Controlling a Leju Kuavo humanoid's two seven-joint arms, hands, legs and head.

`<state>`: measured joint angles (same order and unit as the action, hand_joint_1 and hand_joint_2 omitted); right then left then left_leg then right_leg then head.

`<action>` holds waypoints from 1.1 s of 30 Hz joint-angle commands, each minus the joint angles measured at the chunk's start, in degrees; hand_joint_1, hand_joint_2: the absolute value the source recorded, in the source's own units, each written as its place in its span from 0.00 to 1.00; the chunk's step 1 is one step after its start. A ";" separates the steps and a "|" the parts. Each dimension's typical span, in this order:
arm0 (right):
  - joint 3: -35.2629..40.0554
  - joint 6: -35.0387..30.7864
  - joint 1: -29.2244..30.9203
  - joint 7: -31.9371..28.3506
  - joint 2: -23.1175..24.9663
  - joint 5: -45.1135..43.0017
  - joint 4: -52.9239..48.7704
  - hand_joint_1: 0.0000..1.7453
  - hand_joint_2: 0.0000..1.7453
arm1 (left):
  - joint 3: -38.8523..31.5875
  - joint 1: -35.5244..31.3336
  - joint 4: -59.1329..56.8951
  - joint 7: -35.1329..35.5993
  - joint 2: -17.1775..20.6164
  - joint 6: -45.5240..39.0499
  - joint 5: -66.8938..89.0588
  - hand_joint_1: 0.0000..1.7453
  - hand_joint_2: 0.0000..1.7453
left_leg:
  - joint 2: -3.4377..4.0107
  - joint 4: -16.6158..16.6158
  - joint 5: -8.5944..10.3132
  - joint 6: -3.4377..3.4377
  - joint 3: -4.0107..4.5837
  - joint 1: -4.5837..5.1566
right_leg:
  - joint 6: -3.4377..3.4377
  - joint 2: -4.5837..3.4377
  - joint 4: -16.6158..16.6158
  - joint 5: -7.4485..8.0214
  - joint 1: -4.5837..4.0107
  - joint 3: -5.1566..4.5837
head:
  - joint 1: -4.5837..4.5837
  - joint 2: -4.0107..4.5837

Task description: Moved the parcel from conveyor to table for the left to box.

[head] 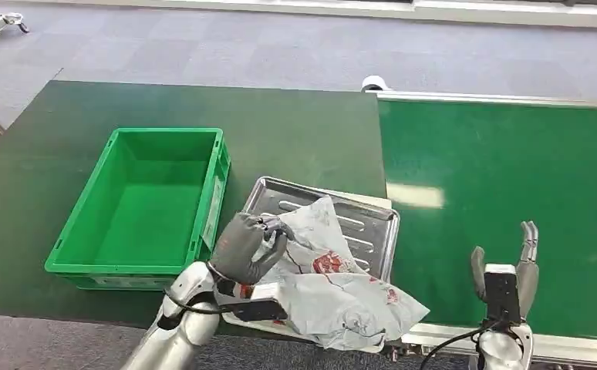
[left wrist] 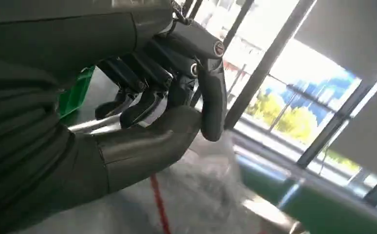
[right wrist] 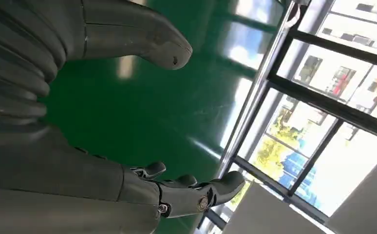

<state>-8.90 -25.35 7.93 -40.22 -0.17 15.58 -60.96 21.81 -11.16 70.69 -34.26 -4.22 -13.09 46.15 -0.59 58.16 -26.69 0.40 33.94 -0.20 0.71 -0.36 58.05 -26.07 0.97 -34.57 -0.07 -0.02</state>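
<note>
Lower centre of the head view, the left hand (head: 247, 248) curls its fingers over the grey parcel (head: 334, 297) lying on the metal tray (head: 372, 223), not yet lifting it toward the green box (head: 145, 204) at left; the right hand (head: 505, 277), lower right, hangs spread and empty over the conveyor (head: 504, 177).

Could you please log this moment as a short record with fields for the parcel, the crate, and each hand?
parcel: grey plastic parcel lying on the metal tray
crate: green crate on the table, nothing visible inside
left hand: left hand on the parcel's upper edge, fingers curled, not gripping it
right hand: right hand open above the conveyor
</note>
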 commanded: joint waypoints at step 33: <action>-2.25 1.98 -0.51 0.22 0.99 3.28 2.91 0.00 1.00 | 8.12 -1.65 -9.92 15.94 -1.02 8.68 11.40 0.00 1.00 | -0.07 -0.13 0.01 -0.01 -0.23 0.01 | -0.04 0.15 -0.14 -0.02 0.00 0.23 | 0.00 0.00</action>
<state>-7.72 -24.00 7.14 -40.22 -0.02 18.23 -60.65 25.75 -6.90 76.31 -28.42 -6.34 -0.43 46.66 -0.55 58.17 -26.72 0.37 33.89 -0.17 0.72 -0.36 58.04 -26.08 1.00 -34.57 -0.07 -0.02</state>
